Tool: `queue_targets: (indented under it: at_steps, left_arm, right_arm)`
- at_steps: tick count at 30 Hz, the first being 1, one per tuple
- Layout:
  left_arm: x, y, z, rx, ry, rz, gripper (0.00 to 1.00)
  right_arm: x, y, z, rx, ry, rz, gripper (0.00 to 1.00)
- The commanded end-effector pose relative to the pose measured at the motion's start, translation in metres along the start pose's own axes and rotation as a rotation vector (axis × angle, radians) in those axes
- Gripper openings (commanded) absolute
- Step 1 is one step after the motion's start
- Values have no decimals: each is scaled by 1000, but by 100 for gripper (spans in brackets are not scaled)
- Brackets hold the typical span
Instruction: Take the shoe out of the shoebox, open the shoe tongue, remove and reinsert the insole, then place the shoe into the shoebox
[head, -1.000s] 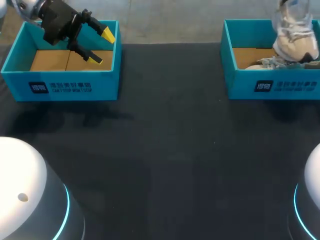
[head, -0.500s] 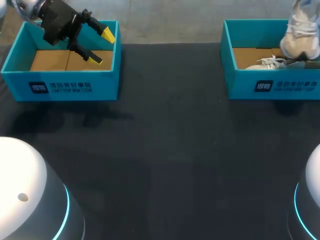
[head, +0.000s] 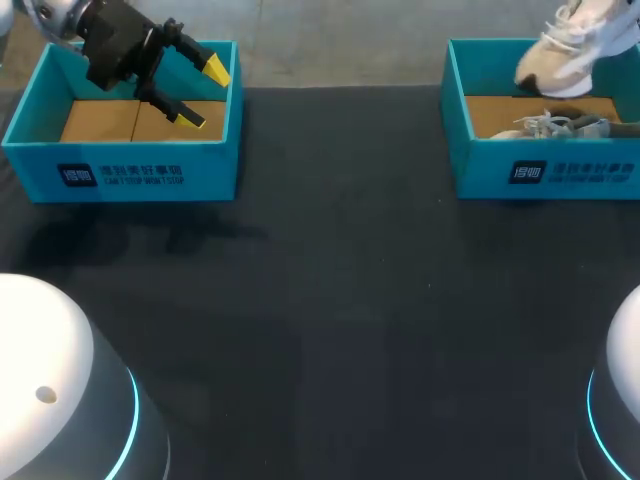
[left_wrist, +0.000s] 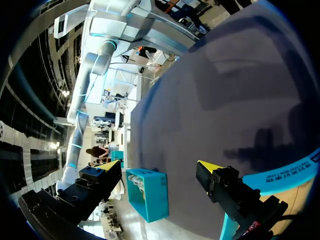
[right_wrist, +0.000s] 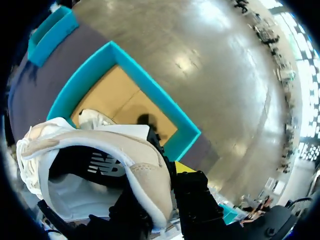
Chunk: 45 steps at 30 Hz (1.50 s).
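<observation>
- Right pincer (right_wrist: 167, 176) pinches the shoe (head: 562, 48) by its heel rim.
- In the last second the shoe moved sideways and tipped level above the box (head: 490, 165), so the take-out looks nearly done.
- Left pincer (head: 204, 94) is spread and unmoved over the other box (head: 150, 175).

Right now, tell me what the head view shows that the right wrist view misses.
Only the head view: the left gripper, open, over the left shoebox. Only the right wrist view: the right gripper shut on the shoe at its collar, and its dark lining. Both: the shoe held above the right shoebox, with a second shoe lying inside it.
</observation>
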<state>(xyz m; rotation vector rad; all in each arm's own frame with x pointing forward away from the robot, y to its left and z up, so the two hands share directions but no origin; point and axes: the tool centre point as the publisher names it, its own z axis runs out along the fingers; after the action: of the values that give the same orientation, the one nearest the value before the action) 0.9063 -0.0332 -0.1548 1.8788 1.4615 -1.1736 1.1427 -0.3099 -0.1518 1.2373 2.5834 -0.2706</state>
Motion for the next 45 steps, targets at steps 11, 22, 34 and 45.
queue_targets:
  at_steps: [11, 22, 34, 45]
  left_arm:
    - [0, 0, 0, 0, 3, 1, 100]
    - [0, 0, 0, 0, 3, 1, 100]
    - [0, 0, 0, 0, 3, 1, 100]
    - [0, 0, 0, 0, 3, 1, 100]
  right_arm:
    - [6, -26, 2, 256, -3, 1125, 0]
    - [9, -23, 4, 220, 4, 1056, 0]
    - [8, -22, 0, 153, -22, 948, 0]
    - [9, -20, 4, 146, 16, 933, 0]
